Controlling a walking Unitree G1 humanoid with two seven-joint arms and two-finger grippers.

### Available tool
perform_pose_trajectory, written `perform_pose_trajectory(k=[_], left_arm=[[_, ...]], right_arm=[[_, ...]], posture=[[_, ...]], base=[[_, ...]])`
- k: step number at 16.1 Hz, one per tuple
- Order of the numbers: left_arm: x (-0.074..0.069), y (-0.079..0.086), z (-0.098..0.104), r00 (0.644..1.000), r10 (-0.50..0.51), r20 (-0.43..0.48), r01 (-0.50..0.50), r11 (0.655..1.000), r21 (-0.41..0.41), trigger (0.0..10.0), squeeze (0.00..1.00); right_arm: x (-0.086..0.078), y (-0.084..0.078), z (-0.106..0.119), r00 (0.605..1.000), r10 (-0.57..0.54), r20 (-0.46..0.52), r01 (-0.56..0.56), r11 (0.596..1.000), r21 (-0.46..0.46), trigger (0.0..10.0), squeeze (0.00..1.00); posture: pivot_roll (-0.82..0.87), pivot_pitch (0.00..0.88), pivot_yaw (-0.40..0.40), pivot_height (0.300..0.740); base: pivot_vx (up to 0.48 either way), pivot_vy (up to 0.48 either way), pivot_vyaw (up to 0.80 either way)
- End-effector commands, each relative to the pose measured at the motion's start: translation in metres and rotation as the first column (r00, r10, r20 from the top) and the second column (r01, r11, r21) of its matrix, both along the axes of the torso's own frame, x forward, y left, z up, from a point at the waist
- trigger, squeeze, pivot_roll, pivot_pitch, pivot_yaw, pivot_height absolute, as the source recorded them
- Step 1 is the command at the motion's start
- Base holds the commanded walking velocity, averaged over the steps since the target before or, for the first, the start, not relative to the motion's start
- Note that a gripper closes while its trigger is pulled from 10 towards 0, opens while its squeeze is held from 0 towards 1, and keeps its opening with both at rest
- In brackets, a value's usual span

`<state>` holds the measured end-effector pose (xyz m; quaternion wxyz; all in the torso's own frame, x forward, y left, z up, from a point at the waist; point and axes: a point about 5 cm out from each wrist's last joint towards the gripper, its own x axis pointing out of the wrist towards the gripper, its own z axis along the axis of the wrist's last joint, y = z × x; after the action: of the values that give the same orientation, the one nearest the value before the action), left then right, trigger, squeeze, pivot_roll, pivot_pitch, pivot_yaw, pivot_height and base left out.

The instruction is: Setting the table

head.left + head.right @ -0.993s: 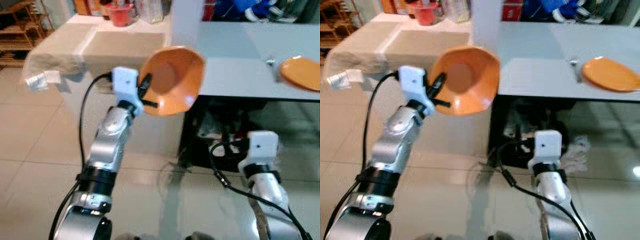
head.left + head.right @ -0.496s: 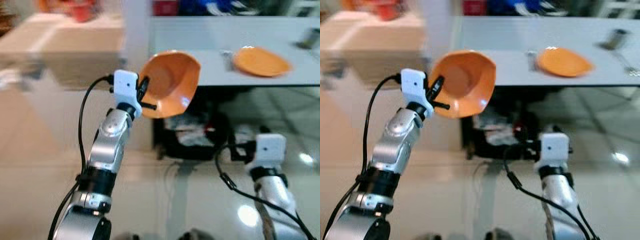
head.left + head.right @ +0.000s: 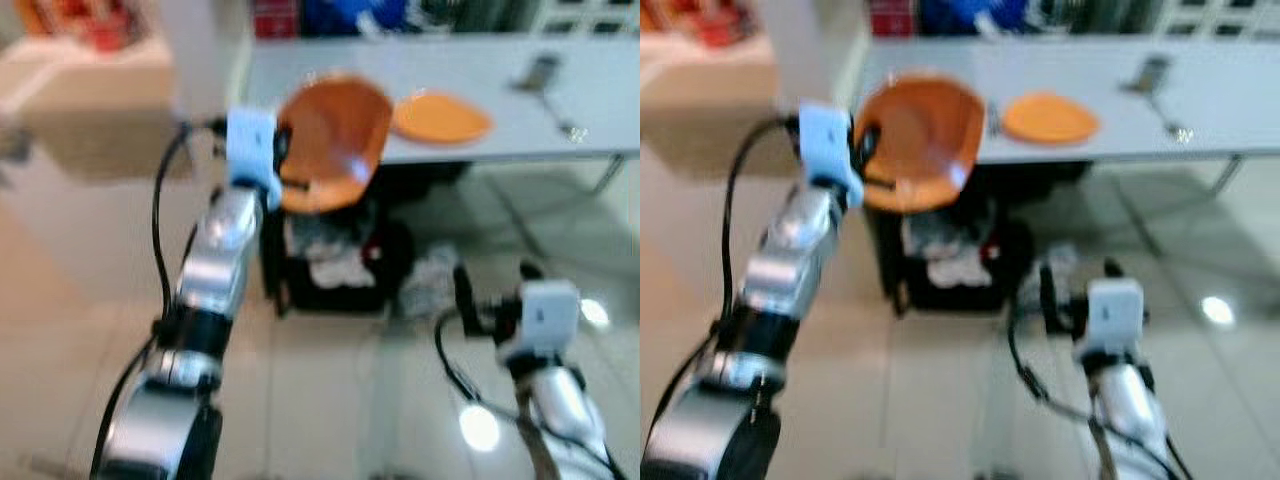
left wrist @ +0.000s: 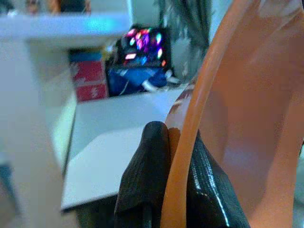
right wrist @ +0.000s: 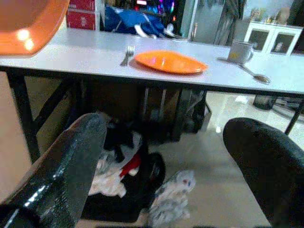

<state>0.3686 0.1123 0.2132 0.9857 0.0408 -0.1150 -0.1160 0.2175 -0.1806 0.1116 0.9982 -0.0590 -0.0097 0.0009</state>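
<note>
Left gripper (image 4: 166, 190) pinches orange bowl (image 3: 330, 140) rim, tilted | right gripper (image 5: 166, 190) open, empty | risk: thin rim-hold slips while walking to table (image 3: 1200, 100).

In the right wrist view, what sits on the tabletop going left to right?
Fork → orange plate → mug → spoon.

Both arms are silver metal with black joint bands, and each carries a white box-shaped camera housing at the wrist. A black cable loops along each arm. The left tool (image 4: 164, 190) and right tool (image 5: 166, 171) each have 2 glossy black fingers, seemingly textured.
</note>
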Motion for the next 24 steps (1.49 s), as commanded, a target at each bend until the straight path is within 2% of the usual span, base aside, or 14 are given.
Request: perform_pose_trajectory(k=[1, 3, 7, 13, 24], left_arm=[[-0.005, 0.007, 0.019, 0.995, 0.003, 0.097, -0.003, 1.0, -0.002, 0.0, 0.0], [-0.015, 0.0, 0.026, 0.989, -0.046, 0.142, 0.049, 0.999, -0.023, 0.0, 0.0], [-0.014, -0.004, 0.014, 0.997, -0.037, 0.064, 0.041, 0.997, -0.069, 0.0, 0.0], [-0.014, -0.011, 0.021, 0.995, -0.068, 0.079, 0.072, 0.996, -0.058, 0.0, 0.0], [-0.01, -0.018, 0.012, 0.995, -0.093, 0.045, 0.094, 0.995, -0.034, 0.0, 0.0]], right_arm=[[0.001, 0.005, 0.002, 1.0, 0.015, 0.006, -0.015, 1.0, -0.004, 10.0, 0.0], [0.001, 0.005, 0.0, 1.0, 0.018, 0.001, -0.018, 1.0, -0.002, 10.0, 0.0], [0.006, 0.007, -0.003, 1.0, 0.02, -0.006, -0.02, 1.0, 0.002, 10.0, 0.0], [0.007, 0.01, -0.005, 1.0, 0.026, -0.004, -0.026, 1.0, -0.001, 10.0, 0.0], [0.01, 0.011, -0.008, 1.0, 0.025, -0.002, -0.025, 1.0, -0.001, 10.0, 0.0]], posture=[[-0.16, 0.025, 0.043, 0.727], [-0.15, 0.031, 0.039, 0.727], [-0.14, 0.021, 0.037, 0.727], [-0.14, 0.016, 0.038, 0.727], [-0.14, 0.018, 0.048, 0.727]], base=[[0.0, 0.0, 0.0], [0.24, 0.0, 0.0], [0.48, 0.0, 0.0], [0.48, 0.0, 0.0], [0.48, 0.0, 0.0]])
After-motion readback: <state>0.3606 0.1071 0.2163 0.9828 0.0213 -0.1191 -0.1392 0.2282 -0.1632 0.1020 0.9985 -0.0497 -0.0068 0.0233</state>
